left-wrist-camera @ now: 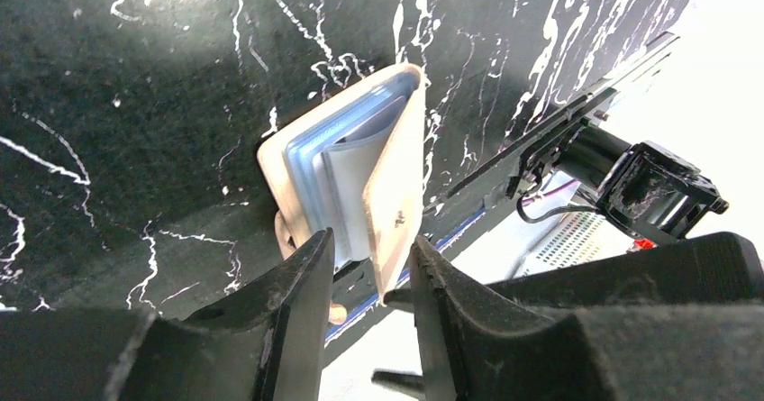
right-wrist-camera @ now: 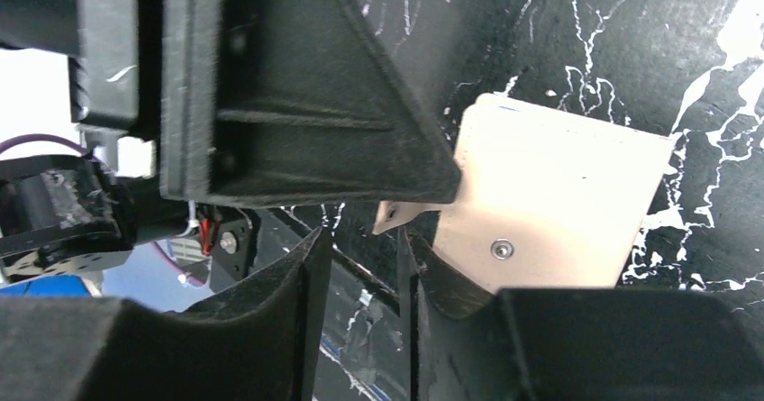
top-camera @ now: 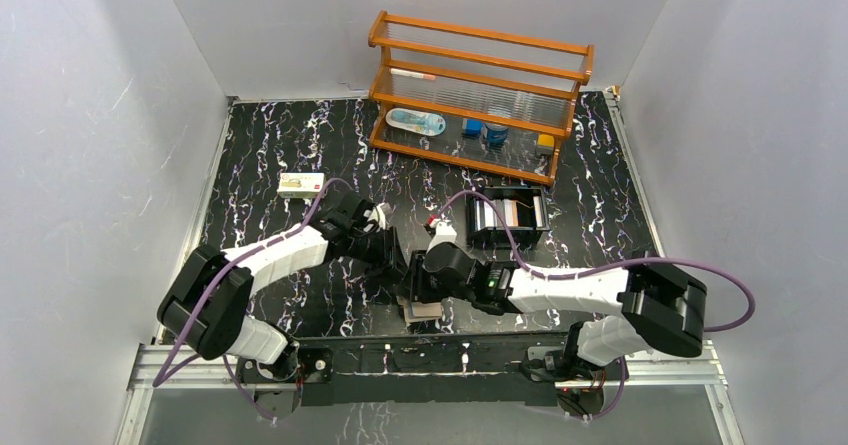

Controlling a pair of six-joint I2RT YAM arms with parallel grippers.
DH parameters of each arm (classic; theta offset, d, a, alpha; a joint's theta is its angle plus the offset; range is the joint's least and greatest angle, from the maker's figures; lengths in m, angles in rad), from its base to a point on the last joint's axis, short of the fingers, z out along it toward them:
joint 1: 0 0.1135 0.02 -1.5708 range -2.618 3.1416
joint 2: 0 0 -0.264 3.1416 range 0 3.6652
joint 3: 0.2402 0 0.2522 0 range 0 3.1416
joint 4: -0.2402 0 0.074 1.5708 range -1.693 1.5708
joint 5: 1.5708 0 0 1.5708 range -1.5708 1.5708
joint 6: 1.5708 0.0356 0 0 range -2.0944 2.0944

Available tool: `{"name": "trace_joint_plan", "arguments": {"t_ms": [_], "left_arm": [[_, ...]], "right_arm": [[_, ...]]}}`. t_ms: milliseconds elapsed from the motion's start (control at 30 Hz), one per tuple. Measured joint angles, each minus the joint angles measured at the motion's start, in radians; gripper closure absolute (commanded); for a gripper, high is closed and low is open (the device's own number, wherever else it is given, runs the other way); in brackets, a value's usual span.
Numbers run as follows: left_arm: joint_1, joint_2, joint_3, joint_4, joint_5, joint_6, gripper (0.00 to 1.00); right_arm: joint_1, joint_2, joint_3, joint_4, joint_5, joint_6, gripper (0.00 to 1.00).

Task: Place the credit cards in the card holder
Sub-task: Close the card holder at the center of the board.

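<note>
The tan card holder [top-camera: 424, 311] lies at the table's front edge, between both grippers. In the left wrist view it [left-wrist-camera: 396, 212] stands open with one flap raised. A light blue credit card [left-wrist-camera: 304, 159] sits inside it behind pale pockets. The yellowish card does not show. My left gripper [left-wrist-camera: 371, 257] is open, and the raised flap's edge lies between its fingers, touching the right one. My right gripper [right-wrist-camera: 362, 239] is narrowly open with nothing in the gap. Its right finger [right-wrist-camera: 432, 279] lies against the tan cover [right-wrist-camera: 550, 194], which has a snap.
A wooden rack [top-camera: 480, 95] stands at the back with a bottle and small blue items. A black box [top-camera: 510, 220] sits right of centre and a small pale box [top-camera: 300, 183] at the left. The metal front rail [top-camera: 420, 360] runs just in front of the holder.
</note>
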Motion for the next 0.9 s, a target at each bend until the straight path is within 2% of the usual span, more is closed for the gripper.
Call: {"name": "trace_joint_plan", "arguments": {"t_ms": [333, 900], "left_arm": [[0.000, 0.053, 0.024, 0.011, -0.001, 0.022, 0.63], [0.000, 0.060, 0.025, 0.006, -0.027, 0.039, 0.64]], "right_arm": [[0.003, -0.006, 0.023, -0.048, 0.002, -0.005, 0.56], [0.034, 0.092, 0.151, -0.153, 0.034, -0.005, 0.64]]}}
